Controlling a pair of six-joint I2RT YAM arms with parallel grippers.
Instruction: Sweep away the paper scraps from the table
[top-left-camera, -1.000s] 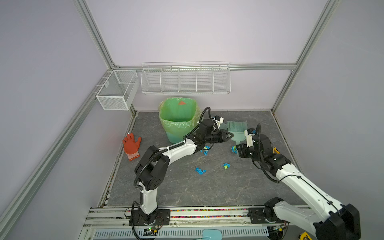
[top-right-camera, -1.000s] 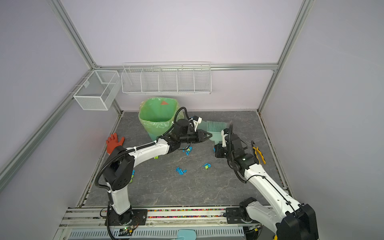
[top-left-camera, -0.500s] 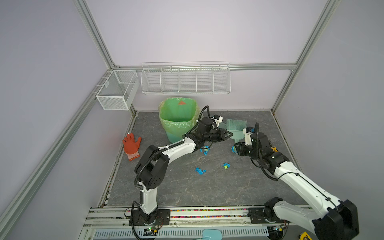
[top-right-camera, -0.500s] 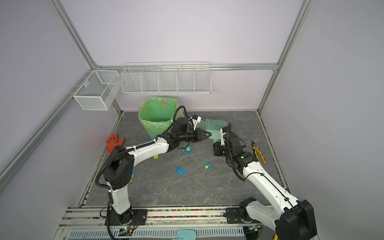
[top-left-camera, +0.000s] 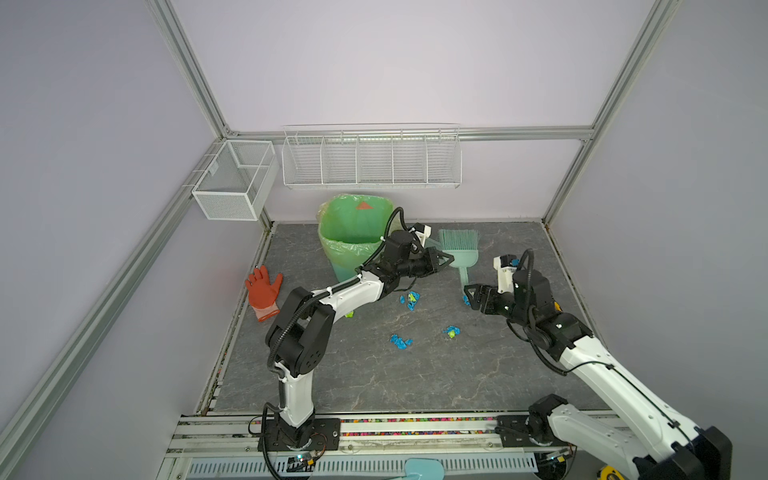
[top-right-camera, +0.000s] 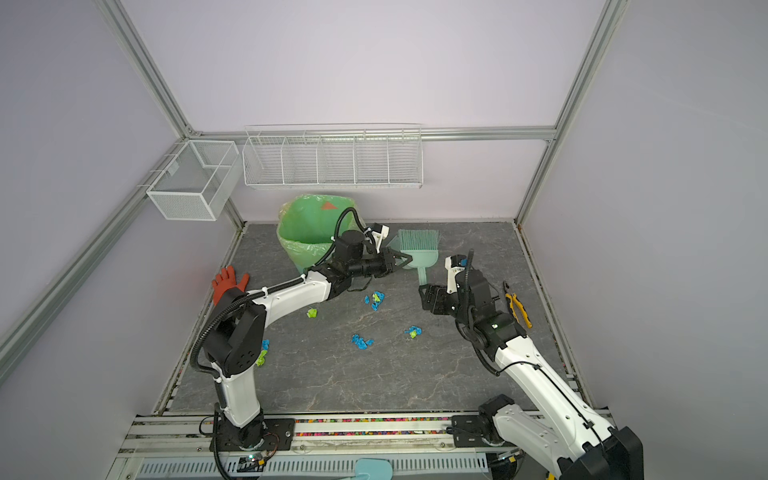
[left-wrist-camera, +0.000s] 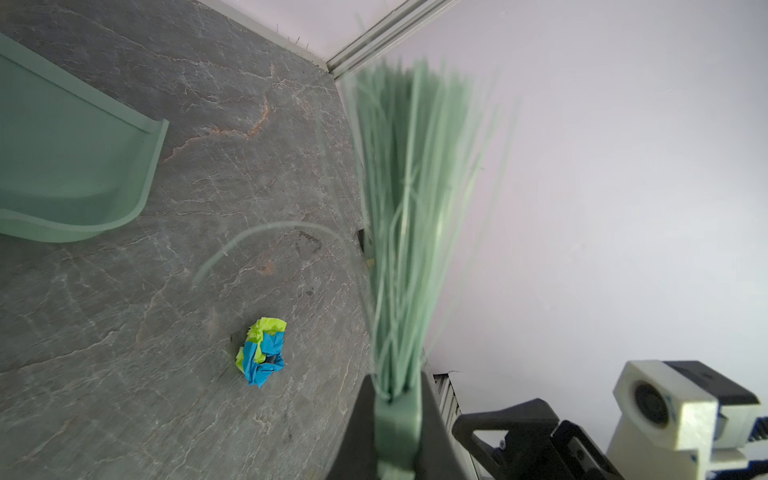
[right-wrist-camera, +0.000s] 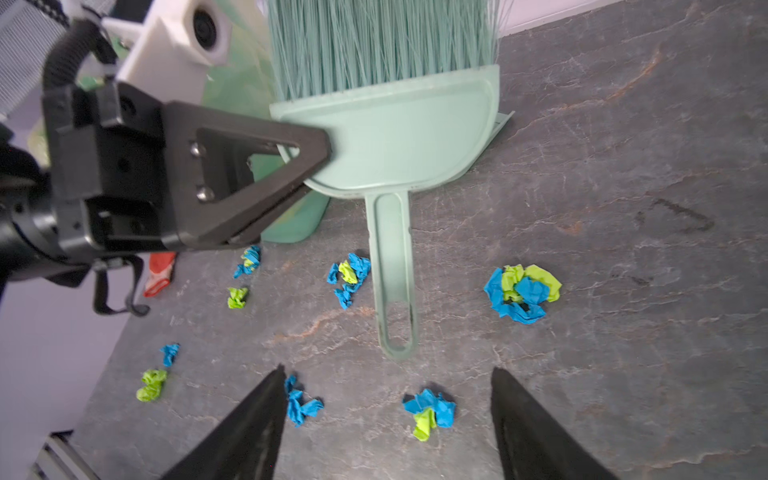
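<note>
Left pincer (right-wrist-camera: 325, 154) clamps brush (right-wrist-camera: 395, 137); right pincer (right-wrist-camera: 388, 372) gapes empty. Paper scraps (right-wrist-camera: 521, 293) scattered over table (right-wrist-camera: 623, 208); sweeping apparently not begun.

The table (top-left-camera: 374, 374) is dark grey with pale marble veins. The paper scraps (right-wrist-camera: 521, 293) are bright blue, lime green or both mixed. The brush (right-wrist-camera: 386, 124) is pale mint green, the bin liner (top-left-camera: 353, 232) translucent green, the glove (top-left-camera: 264, 293) orange-red.

The table (top-left-camera: 415, 374) is matt dark grey with a pale-veined, stone-like finish, and the scraps (right-wrist-camera: 521, 291) are crumpled matt paper. The brush (right-wrist-camera: 399, 137) is smooth pale green plastic with thin plastic bristles (right-wrist-camera: 374, 41). Far left, the liner (top-left-camera: 353, 226) is thin glossy plastic, the baskets (top-left-camera: 357, 162) white-coated wire, the glove (top-left-camera: 264, 293) matt and rubbery.
</note>
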